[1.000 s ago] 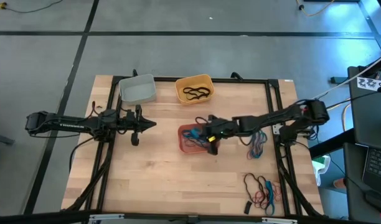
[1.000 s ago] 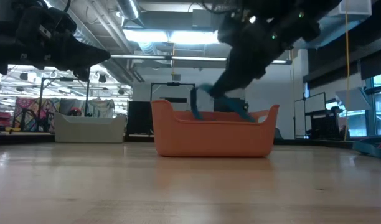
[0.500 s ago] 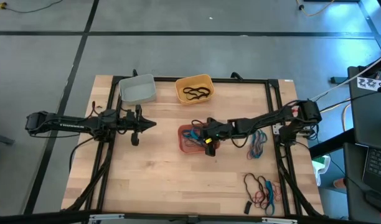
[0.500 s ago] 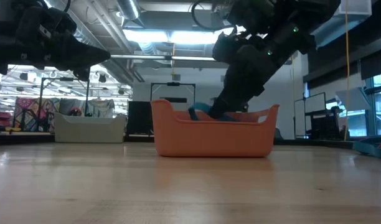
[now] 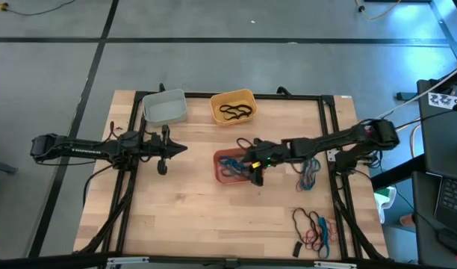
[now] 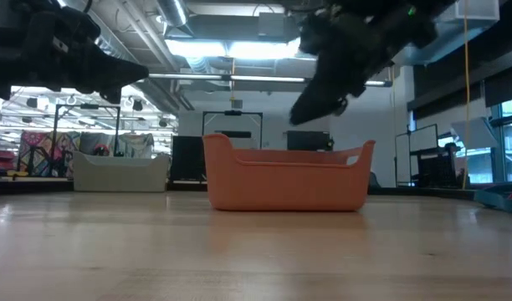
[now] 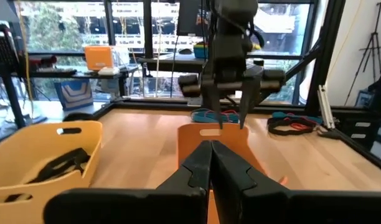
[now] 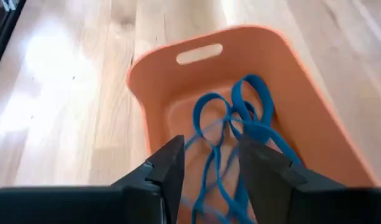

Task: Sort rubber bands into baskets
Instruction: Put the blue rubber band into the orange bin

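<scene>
We see the right gripper (image 8: 209, 165) above the salmon basket (image 5: 222, 158) near the worktop's centre, fingers spread, holding nothing; blue rubber bands (image 8: 240, 124) lie inside. Left gripper (image 7: 210, 163) pressed together, waiting near the left edge.

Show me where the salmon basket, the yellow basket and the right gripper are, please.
salmon basket (image 8: 209, 53): right wrist view, on the end wall by the handle slot.
yellow basket (image 5: 234, 96): high view, on its far rim.
right gripper (image 8: 209, 163): right wrist view, between its open fingertips.

Rubber bands (image 8: 237, 127) in basket (image 8: 302, 118), under right claw (image 8: 210, 158).
</scene>
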`<state>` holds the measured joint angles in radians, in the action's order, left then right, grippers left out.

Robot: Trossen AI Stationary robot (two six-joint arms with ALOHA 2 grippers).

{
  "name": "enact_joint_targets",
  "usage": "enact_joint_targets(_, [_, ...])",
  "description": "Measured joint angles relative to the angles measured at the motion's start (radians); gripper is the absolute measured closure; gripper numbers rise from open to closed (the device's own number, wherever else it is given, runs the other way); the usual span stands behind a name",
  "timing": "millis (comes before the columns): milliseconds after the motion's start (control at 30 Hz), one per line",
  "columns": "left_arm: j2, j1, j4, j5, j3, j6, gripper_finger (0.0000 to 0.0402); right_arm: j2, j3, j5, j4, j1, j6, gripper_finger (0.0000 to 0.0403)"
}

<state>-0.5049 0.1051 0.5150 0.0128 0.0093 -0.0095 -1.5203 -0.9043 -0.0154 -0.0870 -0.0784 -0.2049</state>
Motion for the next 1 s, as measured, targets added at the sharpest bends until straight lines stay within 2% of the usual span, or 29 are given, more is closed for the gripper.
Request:
enact_joint_targets(200, [0.000, 0.000, 0.007, -0.012, 0.000, 0.055, 0.0396, 0.164, 0.000, -0.077, -0.236, 0.000, -0.071, 0.0252])
enact_joint_targets(367, [0.000, 0.000, 0.021, -0.029, 0.000, 0.058, 0.0396, 0.239, 0.000, -0.180, -0.448, 0.000, -0.140, 0.0252])
enact_joint_targets(600, [0.000, 0.000, 0.021, -0.029, 0.000, 0.047, 0.0396, 0.249, 0.001, -0.246, -0.652, 0.000, -0.245, 0.0252])
enact_joint_targets(1000, [0.000, 0.000, 0.021, -0.029, 0.000, 0.045, 0.0396, 0.249, 0.143, -0.244, -0.792, 0.000, -0.575, 0.0252])
